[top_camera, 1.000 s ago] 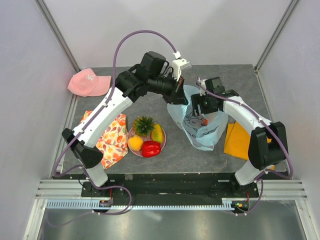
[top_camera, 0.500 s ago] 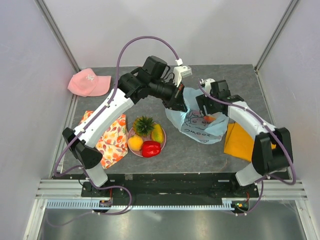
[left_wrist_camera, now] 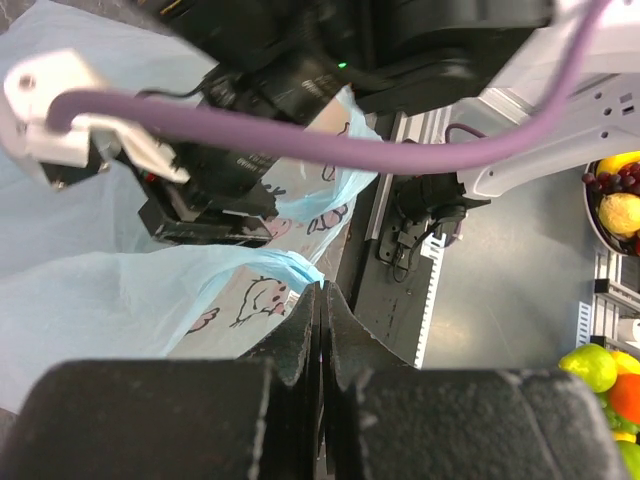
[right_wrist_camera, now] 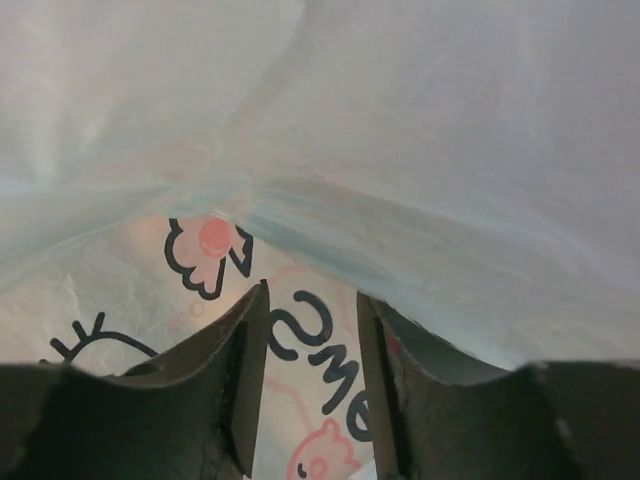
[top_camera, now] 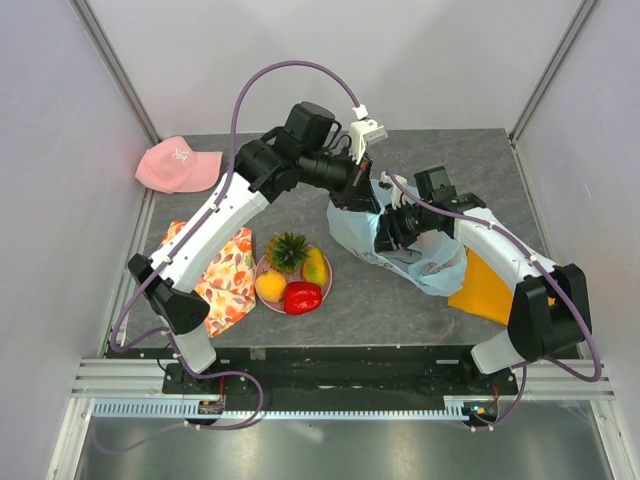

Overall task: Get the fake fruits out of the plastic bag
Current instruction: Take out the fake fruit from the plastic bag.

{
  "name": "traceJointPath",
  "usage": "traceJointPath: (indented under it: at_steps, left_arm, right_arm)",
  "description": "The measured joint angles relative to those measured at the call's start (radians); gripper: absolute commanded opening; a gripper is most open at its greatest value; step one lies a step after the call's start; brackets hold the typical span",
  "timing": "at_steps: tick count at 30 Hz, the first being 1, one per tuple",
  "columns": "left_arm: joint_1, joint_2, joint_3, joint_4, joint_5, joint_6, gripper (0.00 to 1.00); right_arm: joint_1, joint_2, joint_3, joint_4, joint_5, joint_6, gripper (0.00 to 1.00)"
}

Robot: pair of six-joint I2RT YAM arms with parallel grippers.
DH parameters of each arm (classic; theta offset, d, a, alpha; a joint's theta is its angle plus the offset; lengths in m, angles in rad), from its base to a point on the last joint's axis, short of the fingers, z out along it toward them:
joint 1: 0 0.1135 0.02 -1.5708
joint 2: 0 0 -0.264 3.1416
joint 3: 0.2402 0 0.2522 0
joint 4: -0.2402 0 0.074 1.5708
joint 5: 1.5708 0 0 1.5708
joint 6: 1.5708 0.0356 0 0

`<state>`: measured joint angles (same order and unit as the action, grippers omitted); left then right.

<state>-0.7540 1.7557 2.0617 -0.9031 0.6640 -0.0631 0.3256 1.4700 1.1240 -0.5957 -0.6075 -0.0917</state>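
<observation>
Left gripper (left_wrist_camera: pixel 321 292): jaws together, pinching top edge of plastic bag (top_camera: pixel 428 262), which sits just right of plate (top_camera: pixel 327 282). Right gripper (right_wrist_camera: pixel 312 290): jaws apart, nose against bag film. Four fake fruits (top_camera: pixel 302 296) on plate.

The grey table (top_camera: pixel 350 305) carried five things. A pink plate (top_camera: pixel 327 285) with fruit sat near its front edge, left of the middle. Just left of the plate, touching its rim or nearly so, a floral orange-and-white cloth (top_camera: pixel 225 280) lay flat. Well beyond the plate to the far left, a pink cap (top_camera: pixel 178 165) rested in the corner. Right of the plate, with bare table between, the light-blue plastic bag (top_camera: pixel 430 262) lay crumpled, its far side overlapping a flat orange cloth (top_camera: pixel 485 285).
</observation>
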Motion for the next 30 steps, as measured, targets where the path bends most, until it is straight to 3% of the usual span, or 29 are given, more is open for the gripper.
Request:
traceJointPath:
  at_steps: [7,9,14,19,26,30]
  left_arm:
    - [-0.001,0.002,0.000,0.000,-0.005,0.000,0.02]
    - [-0.001,0.005,0.003,0.000,-0.006,0.000,0.02]
    - [-0.003,0.021,0.034,0.001,-0.008,0.000,0.02]
    - [-0.005,0.021,0.051,0.001,-0.007,0.000,0.02]
    - [-0.007,0.021,0.053,0.000,0.005,0.001,0.01]
    - [-0.016,0.021,0.053,-0.003,0.029,0.004,0.01]
  right_arm:
    - [0.000,0.032,0.008,-0.073,-0.114,0.025,0.24]
    - [0.006,0.032,0.008,-0.077,-0.138,0.037,0.23]
    - [0.048,0.045,-0.020,-0.020,-0.072,0.113,0.34]
    - [0.055,0.146,-0.004,0.057,0.145,0.160,0.41]
    - [0.014,0.245,0.130,0.073,0.382,0.167,0.62]
    - [-0.017,0.246,0.148,0.088,0.477,0.155,0.70]
